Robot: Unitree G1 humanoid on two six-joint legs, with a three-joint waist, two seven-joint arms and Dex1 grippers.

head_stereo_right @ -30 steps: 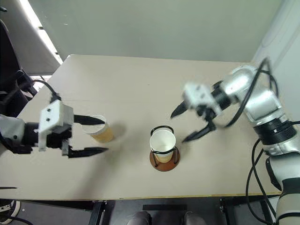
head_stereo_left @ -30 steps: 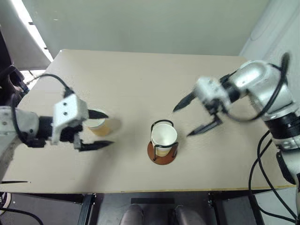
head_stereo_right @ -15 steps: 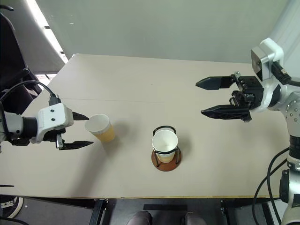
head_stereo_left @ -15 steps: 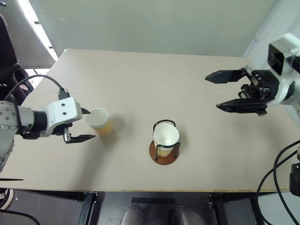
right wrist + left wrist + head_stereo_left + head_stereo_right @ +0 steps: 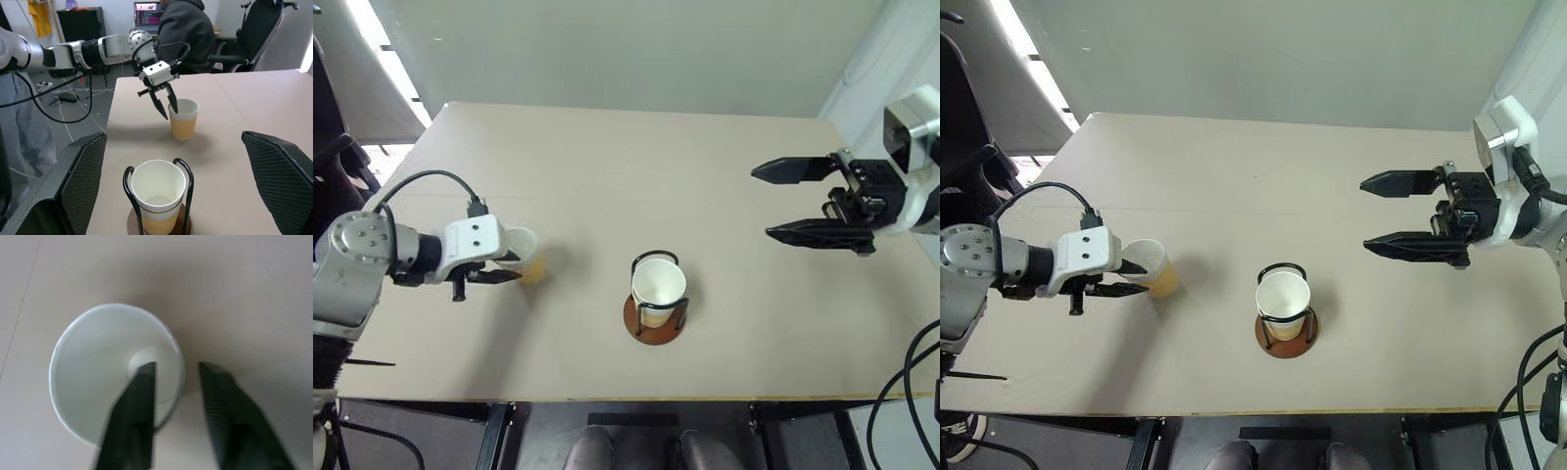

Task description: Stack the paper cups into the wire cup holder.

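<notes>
Pale beige rectangular desk (image 5: 607, 166) carrying two visible cups and a holder; near the front middle, thin black wire cup holder on a round reddish-brown base disc (image 5: 654, 320), upright, with one tan-yellow ribbed paper cup with white rim and white inside (image 5: 658, 290) seated inside its arches, mouth up; well to the left of it, a second alike paper cup (image 5: 1152, 268) standing upright on the bare desk surface, apart from the holder. Left pincer (image 5: 177, 374) narrowed over that second cup's rim, one black finger (image 5: 139, 396) inside the white mouth, the other outside against the wall, so the cup wall between the two; cup resting on the desk, not lifted; seen across the desk from the right wrist view as two black fingers (image 5: 172, 101) angled down onto the rim. Right pincer (image 5: 793, 202) held wide above the right part of the desk, well apart from holder and cups, fingers level and pointing toward the left, nothing between them. Beyond the far end of the desk in the right wrist view, a seated person in a dark hooded top (image 5: 186, 29) facing a lit screen (image 5: 149, 12), with a black office chair (image 5: 257, 29) beside.
</notes>
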